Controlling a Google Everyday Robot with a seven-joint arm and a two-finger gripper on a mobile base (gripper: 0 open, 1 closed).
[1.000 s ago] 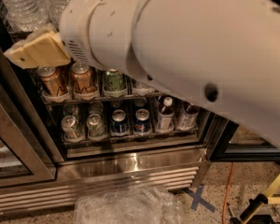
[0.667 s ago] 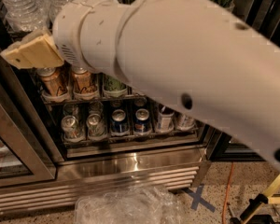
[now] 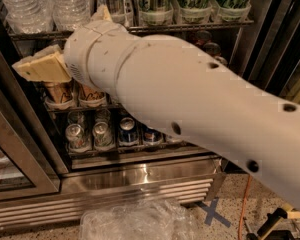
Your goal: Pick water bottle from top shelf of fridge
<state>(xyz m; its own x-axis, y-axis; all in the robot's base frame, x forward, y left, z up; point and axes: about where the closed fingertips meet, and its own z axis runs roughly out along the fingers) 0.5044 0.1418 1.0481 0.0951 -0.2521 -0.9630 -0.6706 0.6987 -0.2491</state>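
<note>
Clear water bottles stand at the left end of the top shelf, the uppermost wire rack in view of the fridge. Tall green-and-white cans fill the rest of that rack. My gripper, tan and seen from behind, is at the left, just below the water bottles and in front of the second rack. My thick white arm crosses the view from lower right to the gripper and hides much of the middle of the fridge.
Cups or cans stand on the second rack and several cans on the lowest. A glass door hangs open at the right. Crumpled clear plastic lies on the floor by the vented base, next to a blue tape cross.
My arm has dropped lower in the view, uncovering the tall cans on the top shelf. The gripper has sunk slightly and stays under the water bottles.
</note>
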